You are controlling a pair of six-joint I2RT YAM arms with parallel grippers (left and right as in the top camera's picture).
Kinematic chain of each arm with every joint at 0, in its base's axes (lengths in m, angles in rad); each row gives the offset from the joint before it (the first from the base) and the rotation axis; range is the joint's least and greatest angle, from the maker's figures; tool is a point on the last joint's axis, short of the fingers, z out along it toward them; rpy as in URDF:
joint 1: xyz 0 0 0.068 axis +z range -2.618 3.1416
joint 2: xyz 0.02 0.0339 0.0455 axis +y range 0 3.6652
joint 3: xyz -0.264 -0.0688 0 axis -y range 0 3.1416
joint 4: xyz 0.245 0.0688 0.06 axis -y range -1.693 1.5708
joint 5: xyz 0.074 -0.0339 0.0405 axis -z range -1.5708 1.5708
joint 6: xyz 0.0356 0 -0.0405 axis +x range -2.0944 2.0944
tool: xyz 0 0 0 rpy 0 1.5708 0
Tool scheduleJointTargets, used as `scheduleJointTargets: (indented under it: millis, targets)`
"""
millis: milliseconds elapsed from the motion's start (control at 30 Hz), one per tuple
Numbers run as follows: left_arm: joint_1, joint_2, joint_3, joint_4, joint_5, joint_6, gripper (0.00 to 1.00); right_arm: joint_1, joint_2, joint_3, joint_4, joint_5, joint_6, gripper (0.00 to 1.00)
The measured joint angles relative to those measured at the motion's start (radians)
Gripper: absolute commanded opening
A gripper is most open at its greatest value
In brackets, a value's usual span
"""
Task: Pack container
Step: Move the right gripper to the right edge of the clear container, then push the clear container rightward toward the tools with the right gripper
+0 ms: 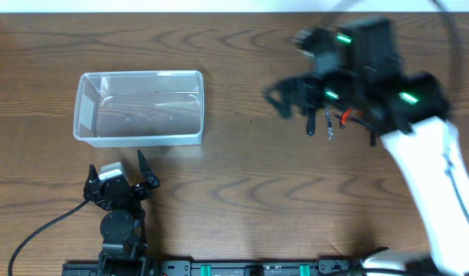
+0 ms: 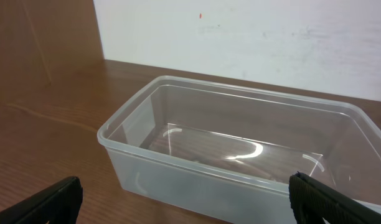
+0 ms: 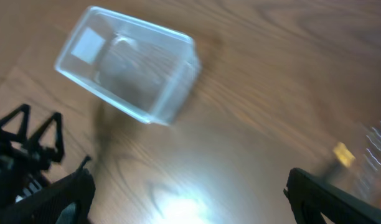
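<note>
Toward the left of the wooden surface (image 1: pixel 242 192) sits the container (image 1: pixel 141 107), a clear shallow tub standing upright with nothing in it, its long axis running left to right across the overhead view. Just on its near side waits the left gripper (image 1: pixel 116 165), fingers (image 2: pixel 53 200) spread wide and pointing at the tub's long wall, holding nothing. Well apart to the right hangs the right gripper (image 3: pixel 187 183), blurred in the overhead view. Its wrist camera shows its fingers spread with nothing between them, and the tub lying ahead of them and off to the left. Under that arm lie a few thin tools (image 1: pixel 329 123), one with a red part, too blurred to name.

Packing looks not yet begun. The right arm is the nearer one to the tools, so a pick there seems likely, followed by a carry leftward across the open surface to the tub. The left arm is the nearer one to steady the tub.
</note>
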Motion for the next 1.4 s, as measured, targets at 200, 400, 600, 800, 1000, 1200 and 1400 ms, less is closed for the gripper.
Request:
scheduleJointTargets:
  millis: [200, 400, 600, 800, 1000, 1200, 1400]
  targets:
    - [0.0, 0.0, 0.0, 0.0, 0.0, 0.0, 0.98, 0.127, 0.236, 0.019, 0.212, 0.061, 0.144, 0.99]
    - [0.0, 0.0, 0.0, 0.0, 0.0, 0.0, 0.98, 0.275, 0.417, 0.019, 0.371, 0.28, 0.285, 0.93]
    - [0.0, 0.0, 0.0, 0.0, 0.0, 0.0, 0.98, 0.354, 0.511, 0.019, 0.423, 0.409, 0.377, 0.84]
    - [0.0, 0.0, 0.0, 0.0, 0.0, 0.0, 0.98, 0.35, 0.587, 0.019, 0.456, 0.459, 0.438, 0.75]
    - [0.0, 0.0, 0.0, 0.0, 0.0, 0.0, 0.98, 0.35, 0.628, 0.019, 0.464, 0.471, 0.471, 0.65]
    - [0.0, 0.0, 0.0, 0.0, 0.0, 0.0, 0.98, 0.352, 0.628, 0.024, 0.385, 0.497, 0.512, 0.46]
    - [0.0, 0.0, 0.0, 0.0, 0.0, 0.0, 0.98, 0.352, 0.632, 0.024, 0.275, 0.562, 0.55, 0.5]
